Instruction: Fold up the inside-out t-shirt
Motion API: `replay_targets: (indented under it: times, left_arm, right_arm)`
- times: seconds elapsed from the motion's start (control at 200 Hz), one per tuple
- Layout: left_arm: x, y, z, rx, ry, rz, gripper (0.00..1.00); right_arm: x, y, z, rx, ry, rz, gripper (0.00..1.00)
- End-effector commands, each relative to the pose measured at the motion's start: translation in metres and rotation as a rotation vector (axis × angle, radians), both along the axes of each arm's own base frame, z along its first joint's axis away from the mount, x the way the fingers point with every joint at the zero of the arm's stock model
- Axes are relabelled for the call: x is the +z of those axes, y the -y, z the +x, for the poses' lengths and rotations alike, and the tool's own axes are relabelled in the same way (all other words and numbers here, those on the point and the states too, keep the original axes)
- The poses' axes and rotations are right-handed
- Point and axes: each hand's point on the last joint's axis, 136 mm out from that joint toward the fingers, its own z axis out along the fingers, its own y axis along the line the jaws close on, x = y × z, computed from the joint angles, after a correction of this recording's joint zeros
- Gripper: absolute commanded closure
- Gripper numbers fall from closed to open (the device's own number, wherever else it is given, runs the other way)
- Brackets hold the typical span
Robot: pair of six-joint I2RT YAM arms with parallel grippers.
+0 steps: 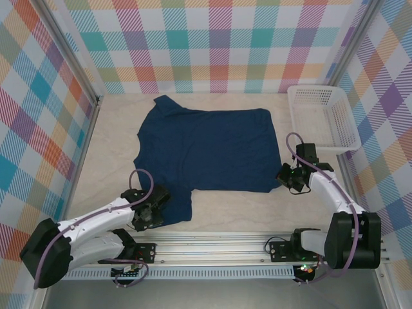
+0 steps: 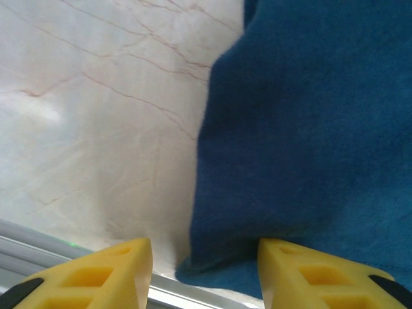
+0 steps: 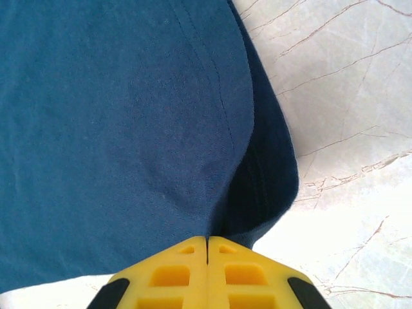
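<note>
The inside-out t-shirt (image 1: pixel 206 151) lies spread flat on the pale table, dark navy, with a sleeve at the far left and another lobe at the near left. My left gripper (image 1: pixel 154 209) sits low at that near-left corner. In the left wrist view its yellow fingers (image 2: pixel 122 270) stand apart, and the cloth's corner (image 2: pixel 309 129) lies between them against the right finger. My right gripper (image 1: pixel 285 177) is at the shirt's near-right corner. In the right wrist view it (image 3: pixel 207 239) is shut, with a raised fold of the fabric (image 3: pixel 116 116) pinched at its tips.
A white mesh basket (image 1: pixel 347 129) stands at the far right, just behind the right arm. A metal rail (image 1: pixel 219 248) runs along the near edge, close under the left gripper. Checked walls close in the table on three sides.
</note>
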Motion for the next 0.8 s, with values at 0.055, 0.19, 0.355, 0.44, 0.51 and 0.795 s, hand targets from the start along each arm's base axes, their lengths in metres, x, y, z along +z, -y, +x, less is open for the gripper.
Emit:
replay_targets:
  times: [0.055,0.19,0.355,0.44,0.51,0.795]
  left_arm:
    - [-0.010,0.006,-0.003,-0.021,-0.037,-0.043,0.59]
    - [-0.015,0.004,-0.007,-0.020,-0.048,-0.043,0.65]
    - [-0.021,-0.001,-0.012,-0.015,-0.056,-0.039,0.74]
    - [-0.021,-0.001,-0.011,-0.016,-0.053,-0.040,0.81]
    - [-0.015,-0.001,-0.008,-0.020,-0.036,-0.036,0.87]
    - [0.022,0.013,0.010,-0.028,0.064,-0.123,1.00]
  right_arm:
    - [0.011,-0.003,0.002,0.014,0.036,0.018,0.99]
    - [0.016,-0.002,0.004,0.016,0.047,0.015,0.99]
    - [0.015,-0.001,0.004,0.020,0.038,0.007,1.00]
    - [0.014,-0.001,0.005,0.019,0.035,0.007,1.00]
    - [0.014,0.000,0.003,0.018,0.031,0.001,1.00]
    - [0.016,0.006,0.000,0.012,0.026,-0.038,1.00]
